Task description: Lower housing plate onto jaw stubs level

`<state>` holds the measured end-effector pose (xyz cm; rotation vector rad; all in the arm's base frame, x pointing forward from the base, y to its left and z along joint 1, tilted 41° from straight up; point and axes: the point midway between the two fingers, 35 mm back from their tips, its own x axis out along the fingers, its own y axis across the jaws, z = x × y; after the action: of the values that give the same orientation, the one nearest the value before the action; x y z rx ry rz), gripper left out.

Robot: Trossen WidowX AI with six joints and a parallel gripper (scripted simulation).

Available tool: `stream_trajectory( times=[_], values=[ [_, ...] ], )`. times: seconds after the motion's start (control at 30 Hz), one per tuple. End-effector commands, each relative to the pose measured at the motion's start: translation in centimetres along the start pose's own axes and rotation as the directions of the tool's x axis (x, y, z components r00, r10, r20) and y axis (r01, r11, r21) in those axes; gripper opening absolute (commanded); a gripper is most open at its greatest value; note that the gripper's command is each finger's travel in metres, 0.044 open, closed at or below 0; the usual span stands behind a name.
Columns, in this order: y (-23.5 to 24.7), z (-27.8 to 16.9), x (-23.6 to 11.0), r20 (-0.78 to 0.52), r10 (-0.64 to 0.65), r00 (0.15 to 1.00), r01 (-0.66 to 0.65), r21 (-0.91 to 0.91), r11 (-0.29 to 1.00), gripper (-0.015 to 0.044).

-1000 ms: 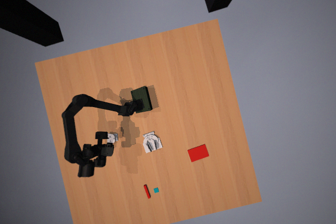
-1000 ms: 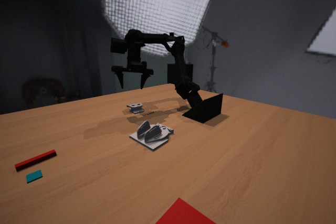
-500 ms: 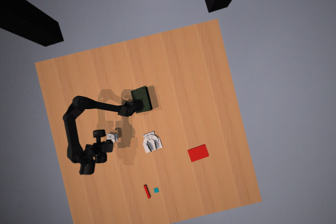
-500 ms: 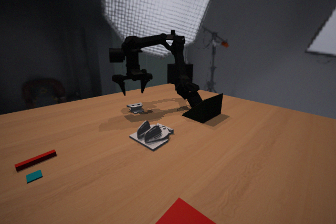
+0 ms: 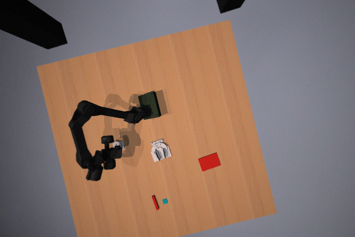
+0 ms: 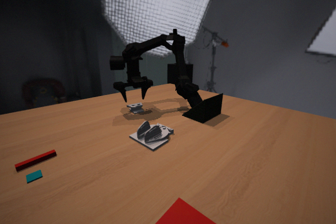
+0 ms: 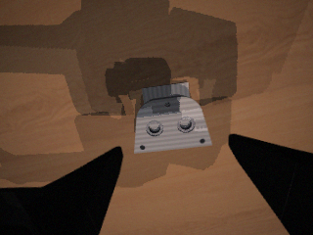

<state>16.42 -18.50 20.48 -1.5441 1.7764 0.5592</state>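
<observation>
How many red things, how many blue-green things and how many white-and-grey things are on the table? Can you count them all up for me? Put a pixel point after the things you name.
Red: 2 (flat block (image 5: 209, 161) (image 6: 182, 213), thin bar (image 5: 155, 202) (image 6: 35, 159))
Blue-green: 1 (little square (image 5: 165, 201) (image 6: 34, 176))
White-and-grey: 2 (housing plate (image 5: 119, 145) (image 6: 136, 108) (image 7: 171, 139), base with jaws (image 5: 156, 156) (image 6: 153, 145))
Total: 5

Top looks down from high; exterior, low and oblique, shares its tabletop (image 5: 200, 85) (image 6: 244, 148)
</observation>
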Motion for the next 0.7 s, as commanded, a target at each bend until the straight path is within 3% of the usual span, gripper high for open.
stream_trajectory(
  times=[0.0,0.67],
  values=[
    [0.1,0.1,0.6,0.003,0.000,1.000,0.000,-0.002,1.000,0.0440],
    [0.1,0.1,3.1,0.001,0.000,1.000,0.000,-0.002,1.000,0.0440]
  ],
)
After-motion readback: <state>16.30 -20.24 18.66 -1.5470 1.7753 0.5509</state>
